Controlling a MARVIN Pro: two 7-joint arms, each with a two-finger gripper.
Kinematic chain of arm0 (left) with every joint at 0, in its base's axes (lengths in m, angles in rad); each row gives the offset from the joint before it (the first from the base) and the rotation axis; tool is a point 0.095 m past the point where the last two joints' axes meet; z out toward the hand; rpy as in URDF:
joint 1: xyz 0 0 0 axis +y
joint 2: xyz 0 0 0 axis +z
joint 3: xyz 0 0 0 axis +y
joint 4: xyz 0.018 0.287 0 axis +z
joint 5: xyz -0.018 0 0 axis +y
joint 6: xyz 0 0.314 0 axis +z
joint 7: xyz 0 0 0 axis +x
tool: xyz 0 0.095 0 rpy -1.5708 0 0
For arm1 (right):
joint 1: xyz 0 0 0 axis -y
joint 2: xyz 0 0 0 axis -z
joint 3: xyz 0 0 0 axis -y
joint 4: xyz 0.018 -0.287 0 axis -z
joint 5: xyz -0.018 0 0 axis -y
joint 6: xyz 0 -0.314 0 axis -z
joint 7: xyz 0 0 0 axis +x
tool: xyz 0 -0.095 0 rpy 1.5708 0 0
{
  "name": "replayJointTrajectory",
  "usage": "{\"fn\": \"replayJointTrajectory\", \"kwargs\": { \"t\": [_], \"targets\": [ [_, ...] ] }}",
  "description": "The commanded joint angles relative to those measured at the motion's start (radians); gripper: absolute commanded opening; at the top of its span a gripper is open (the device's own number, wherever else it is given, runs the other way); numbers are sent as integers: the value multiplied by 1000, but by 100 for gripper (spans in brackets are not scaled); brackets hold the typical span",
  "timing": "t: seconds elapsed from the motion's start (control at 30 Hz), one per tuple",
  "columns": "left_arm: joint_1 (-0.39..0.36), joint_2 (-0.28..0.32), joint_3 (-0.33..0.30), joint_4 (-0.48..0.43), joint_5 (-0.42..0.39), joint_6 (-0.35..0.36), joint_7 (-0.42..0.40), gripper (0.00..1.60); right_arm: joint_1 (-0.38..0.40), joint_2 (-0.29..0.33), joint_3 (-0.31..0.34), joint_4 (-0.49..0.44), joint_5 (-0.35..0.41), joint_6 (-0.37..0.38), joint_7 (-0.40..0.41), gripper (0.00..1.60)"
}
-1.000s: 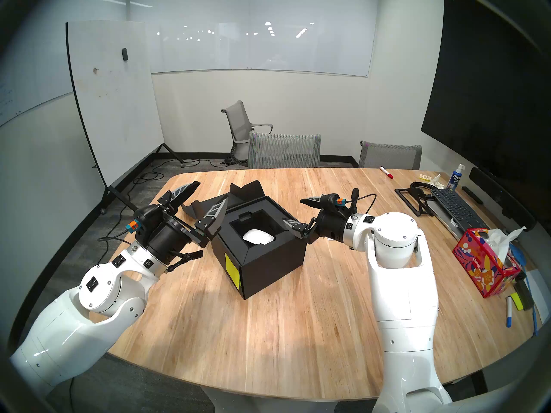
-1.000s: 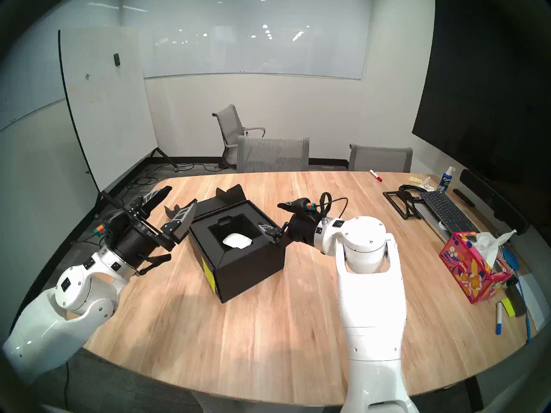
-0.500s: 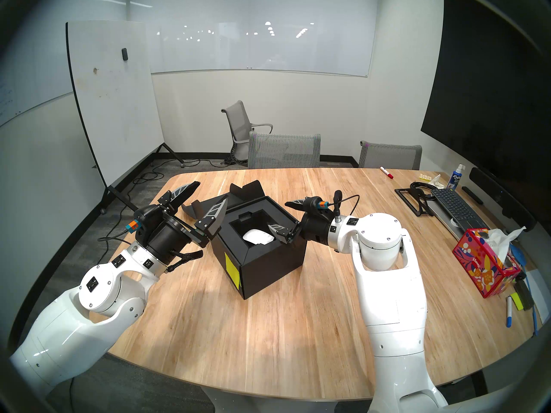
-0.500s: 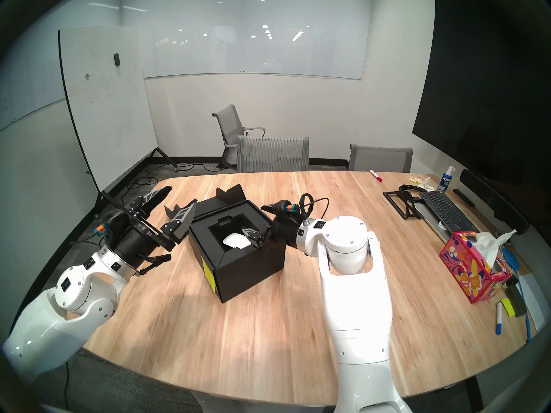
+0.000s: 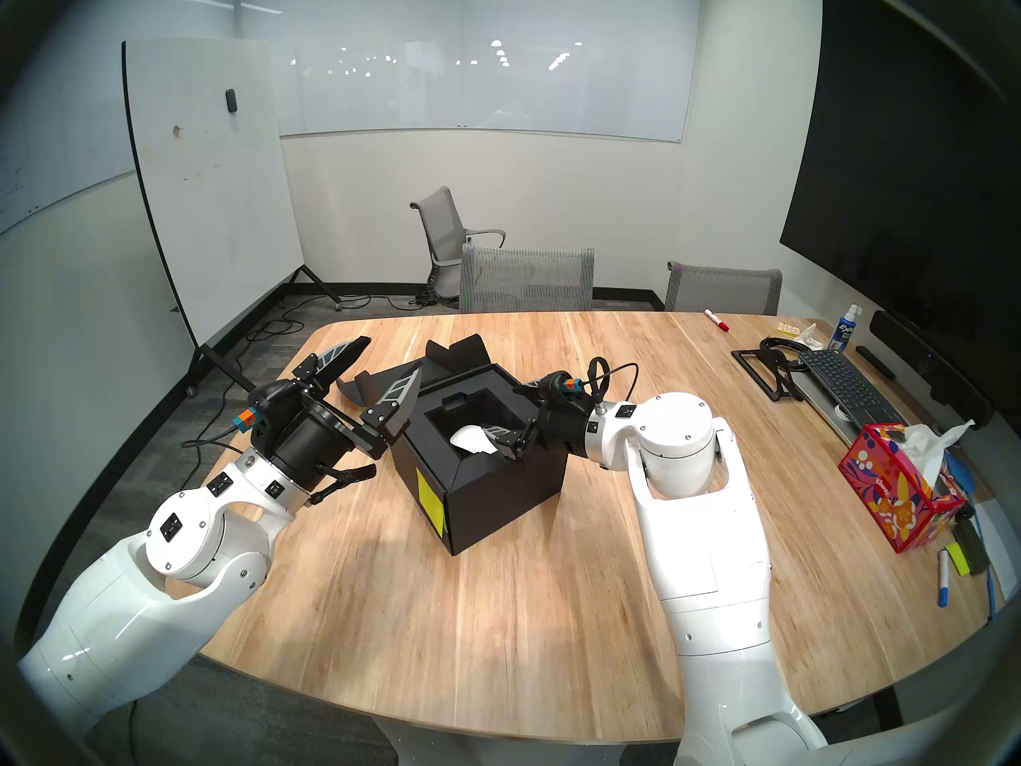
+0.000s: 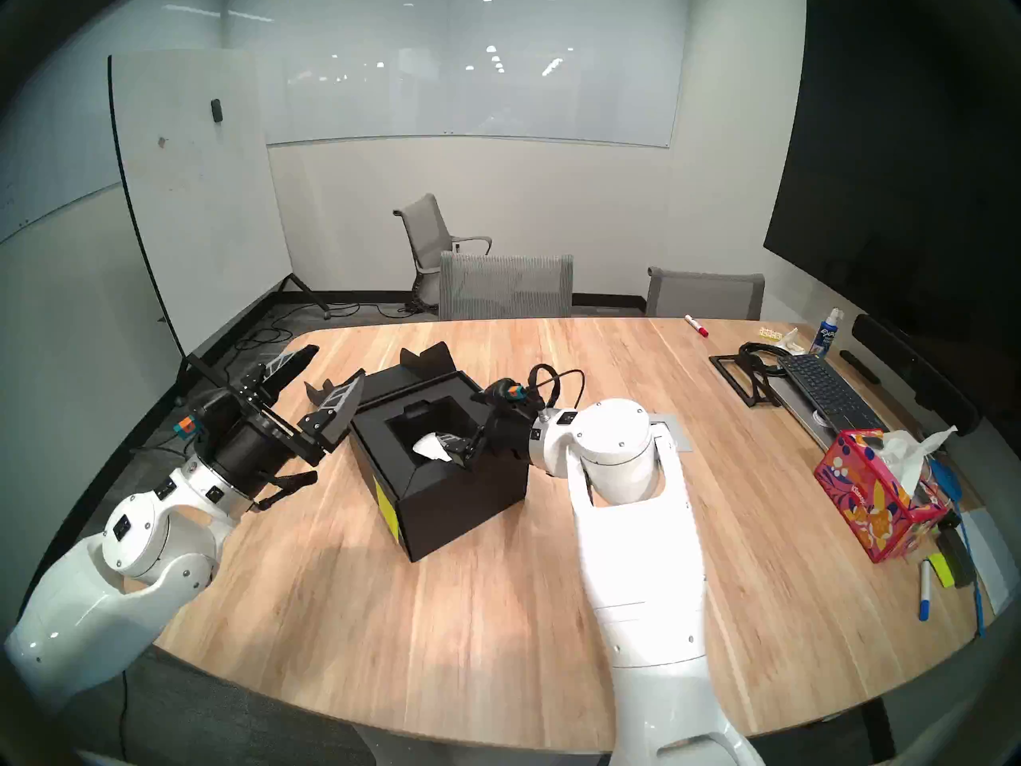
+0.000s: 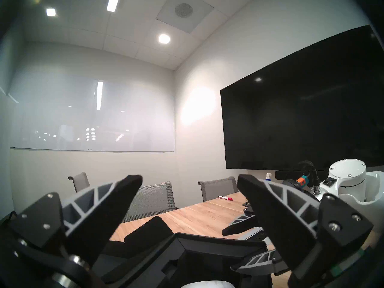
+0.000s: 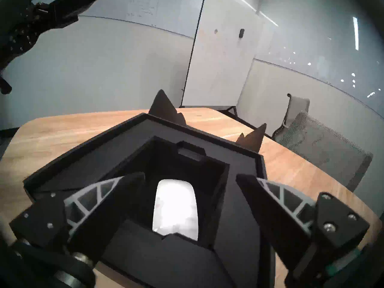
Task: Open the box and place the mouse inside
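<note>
Wooden table carries the open box, mouse inside; right gripper fingers wide above it, left gripper wide beside the lid, tissue box far right.

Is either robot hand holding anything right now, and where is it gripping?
Nothing is held. The right gripper is open over the mouse lying in the box; the left gripper is open and empty.

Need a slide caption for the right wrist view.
Open right tool poised over white mouse lying inside open black box.
</note>
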Motion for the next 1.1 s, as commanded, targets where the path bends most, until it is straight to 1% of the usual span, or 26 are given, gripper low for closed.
{"fn": "replayJointTrajectory", "kwargs": {
  "t": [0.0,0.27,0.33,0.47,0.5,0.57,0.6,0.83,1.07],
  "targets": [
    [-2,-3,-5,-19,-2,-10,-2,160,32,-11,-20,2,2,-11,4,160],
    [-2,-2,-5,-19,-2,-10,-2,160,67,18,-39,32,-22,-5,26,160],
    [-2,-2,-5,-19,-2,-10,-2,160,83,30,-45,46,-26,-3,48,160],
    [-2,-2,-5,-19,-2,-10,-2,160,99,38,-51,62,-40,-10,59,160],
    [-2,-2,-5,-19,-2,-10,-2,160,108,44,-54,68,-40,-12,73,160],
    [-2,-2,-5,-19,-2,-10,-2,160,114,45,-55,64,-45,-9,77,160],
    [-2,-2,-5,-19,-2,-10,-2,160,123,51,-57,67,-46,-9,93,160],
    [-2,-2,-5,-19,-2,-10,-2,160,134,74,-40,67,-62,-12,114,160],
    [-2,-2,-4,-19,-2,-10,-2,160,122,108,8,45,-77,-6,137,160]
  ]
}}
